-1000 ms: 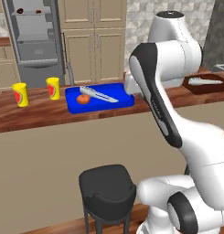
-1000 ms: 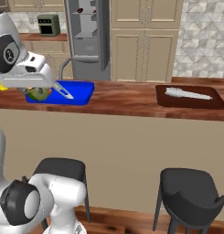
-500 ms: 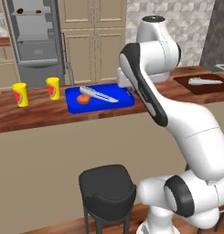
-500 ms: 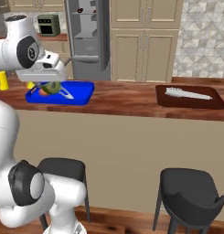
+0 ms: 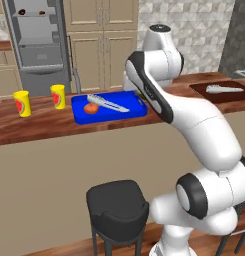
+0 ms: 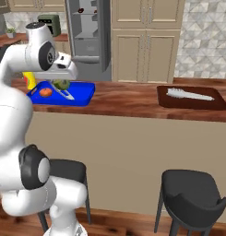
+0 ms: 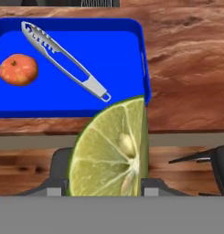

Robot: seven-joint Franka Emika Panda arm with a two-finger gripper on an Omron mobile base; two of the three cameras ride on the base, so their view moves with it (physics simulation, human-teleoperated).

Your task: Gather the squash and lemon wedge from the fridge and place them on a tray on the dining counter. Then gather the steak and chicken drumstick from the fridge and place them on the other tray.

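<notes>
Gripping the lemon wedge (image 7: 114,151) between its jaws, the gripper (image 7: 104,189) hovers just short of the glossy blue tray (image 7: 146,68). Early release risks the wedge dropping onto the wood-grain dining counter (image 7: 186,64); inside lie slotted metal tongs (image 7: 63,61) and a round orange fruit (image 7: 18,69).

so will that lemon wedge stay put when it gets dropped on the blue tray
Probably mostly. The lemon wedge in the pincer looks small and light, so it may bounce or tip onto its flat cut face. The wet-looking flesh could slide, but the blue tray has a raised rim.
</notes>
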